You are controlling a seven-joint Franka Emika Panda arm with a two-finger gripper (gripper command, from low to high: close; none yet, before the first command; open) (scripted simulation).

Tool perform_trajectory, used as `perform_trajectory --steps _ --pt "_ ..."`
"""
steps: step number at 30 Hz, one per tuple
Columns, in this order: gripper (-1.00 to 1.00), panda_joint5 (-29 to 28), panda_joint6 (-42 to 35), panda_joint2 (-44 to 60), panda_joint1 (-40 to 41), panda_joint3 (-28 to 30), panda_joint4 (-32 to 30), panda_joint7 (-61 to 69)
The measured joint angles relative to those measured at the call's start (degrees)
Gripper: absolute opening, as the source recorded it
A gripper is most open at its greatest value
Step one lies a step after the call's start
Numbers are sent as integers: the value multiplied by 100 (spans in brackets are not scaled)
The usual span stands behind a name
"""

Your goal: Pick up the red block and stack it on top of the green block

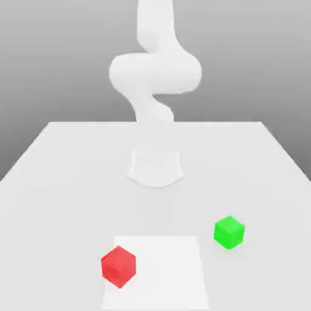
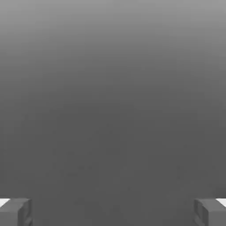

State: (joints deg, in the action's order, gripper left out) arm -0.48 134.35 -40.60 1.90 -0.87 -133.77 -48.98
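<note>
The red block is a small bright red cube resting on the white table, near the front on the exterior view's left. The green block, a cube of about the same size, sits apart from it, further back and to the exterior view's right. My white arm rises from its base behind both cubes and runs up past the picture's top. In the hand view my gripper is open, its grey fingertips far apart with nothing between them, facing plain grey background.
A slightly brighter white square patch lies on the table at the front; the red cube sits on its left edge. The table's edges run along the back and both sides.
</note>
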Motion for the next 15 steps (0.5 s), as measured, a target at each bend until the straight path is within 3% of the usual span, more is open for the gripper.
perform_trajectory --steps 15 --pt "0 -276 1547 3157 852 -191 -1198 -1883"
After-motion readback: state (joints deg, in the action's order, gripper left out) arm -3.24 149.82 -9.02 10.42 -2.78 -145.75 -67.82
